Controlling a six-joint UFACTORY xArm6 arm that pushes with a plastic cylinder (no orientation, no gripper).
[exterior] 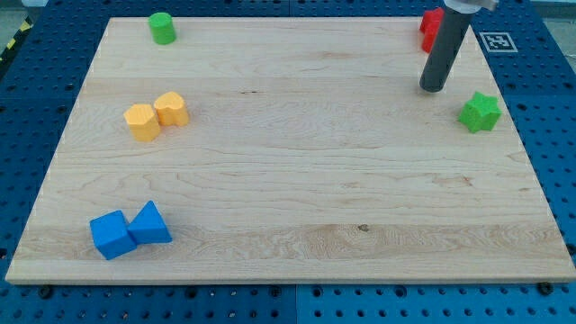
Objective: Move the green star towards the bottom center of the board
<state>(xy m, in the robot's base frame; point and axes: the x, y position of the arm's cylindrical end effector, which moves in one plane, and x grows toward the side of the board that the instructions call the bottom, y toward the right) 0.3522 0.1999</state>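
The green star [480,112] lies near the board's right edge, in the upper right part of the view. My tip [433,88] rests on the board just to the star's upper left, a short gap away and not touching it. The rod rises from the tip toward the view's top and partly hides a red block [430,24] at the top right corner.
A green cylinder [162,28] stands at the top left. Two yellow blocks [142,121] [171,109] touch each other at the left. A blue cube [112,235] and a blue triangular block [150,223] touch at the bottom left. The wooden board [297,180] lies on a blue pegboard table.
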